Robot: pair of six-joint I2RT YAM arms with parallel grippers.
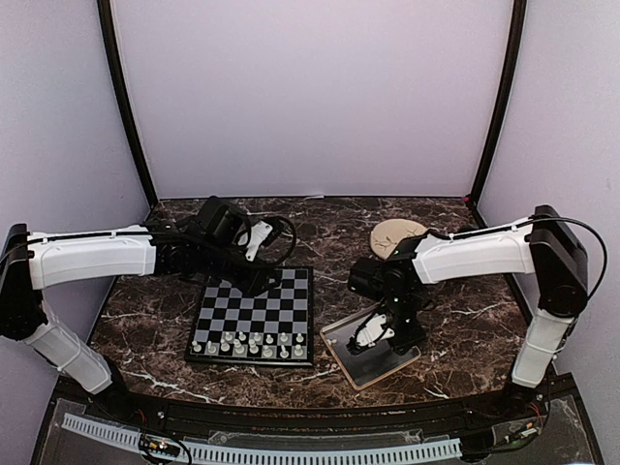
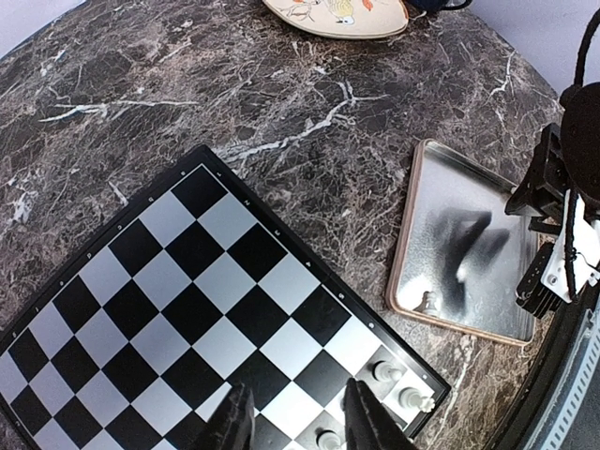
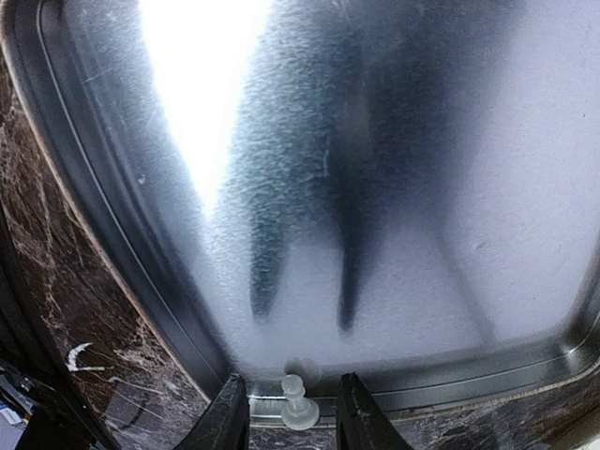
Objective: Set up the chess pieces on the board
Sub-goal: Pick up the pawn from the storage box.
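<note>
While right jaws gape around pawn [image 3: 295,405] in tray [image 3: 422,234], left jaws spread over board [image 2: 187,309], lettering [image 2: 281,233] unreadable

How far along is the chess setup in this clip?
Nearly done: white pieces fill most of the two near rows of the board. In hand: the right gripper has open jaws either side of the one pawn in the tray. Left: grip and place it. The left gripper hovers empty.

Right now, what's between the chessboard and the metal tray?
Only bare marble table between the chessboard and the tray; the left wrist view shows it.
</note>
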